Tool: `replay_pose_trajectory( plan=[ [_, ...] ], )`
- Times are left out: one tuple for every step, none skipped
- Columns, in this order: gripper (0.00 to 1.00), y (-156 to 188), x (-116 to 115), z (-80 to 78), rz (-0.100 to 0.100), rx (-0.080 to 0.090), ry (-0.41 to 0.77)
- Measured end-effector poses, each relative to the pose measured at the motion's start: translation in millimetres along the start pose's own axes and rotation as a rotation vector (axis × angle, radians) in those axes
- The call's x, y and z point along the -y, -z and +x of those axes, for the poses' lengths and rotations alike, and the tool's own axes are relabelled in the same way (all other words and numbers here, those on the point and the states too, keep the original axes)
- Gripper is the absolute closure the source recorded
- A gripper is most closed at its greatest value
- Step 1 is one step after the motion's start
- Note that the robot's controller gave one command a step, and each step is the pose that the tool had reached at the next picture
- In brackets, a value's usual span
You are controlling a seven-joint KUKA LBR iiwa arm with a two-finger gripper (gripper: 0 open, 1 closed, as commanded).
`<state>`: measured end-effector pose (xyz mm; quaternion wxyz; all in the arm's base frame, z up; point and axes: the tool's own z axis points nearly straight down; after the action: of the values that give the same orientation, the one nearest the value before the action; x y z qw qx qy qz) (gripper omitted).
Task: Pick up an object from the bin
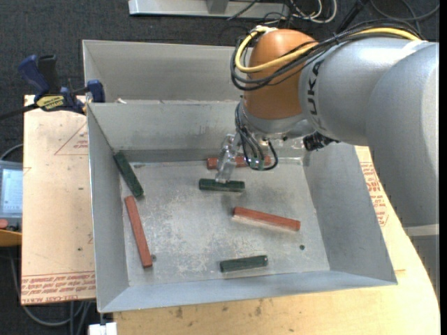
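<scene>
Roughly in the middle of the bin's floor, a little toward the back wall, a short dark green bar (221,185) lies flat, its length running left to right. The gripper (224,175) stands straight down over it, its tip at or just above the middle of the bar; whether it is spread or pressed together cannot be told from this angle, nor whether it touches the bar.

Just behind the gripper, a small red block (212,162) sits near the foot of the back wall, partly hidden. To the front right lies a reddish bar (266,220), slightly slanted, apart from the green one. Nearer the front wall rests a second green bar (243,264). Along the left side a long red stick (138,231) runs front to back, with a dark green stick (128,174) behind it, close to the left wall of the grey bin (160,128).

Above the gripper, the arm (377,89) carries an orange cover (279,68) wrapped with cables (246,51).
</scene>
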<state>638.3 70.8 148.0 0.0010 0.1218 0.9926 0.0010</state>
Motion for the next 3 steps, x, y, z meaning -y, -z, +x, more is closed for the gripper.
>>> replay_pose_trajectory(
  plan=[
    [1.00, 4.9, 75.6, -6.0, 0.005, 0.000, -0.045],
    [0.00, 5.3, 70.5, -5.3, 0.001, 0.000, -0.038],
    [0.00, -78.8, 61.6, -3.1, 0.002, -0.004, -0.058]
  ],
)
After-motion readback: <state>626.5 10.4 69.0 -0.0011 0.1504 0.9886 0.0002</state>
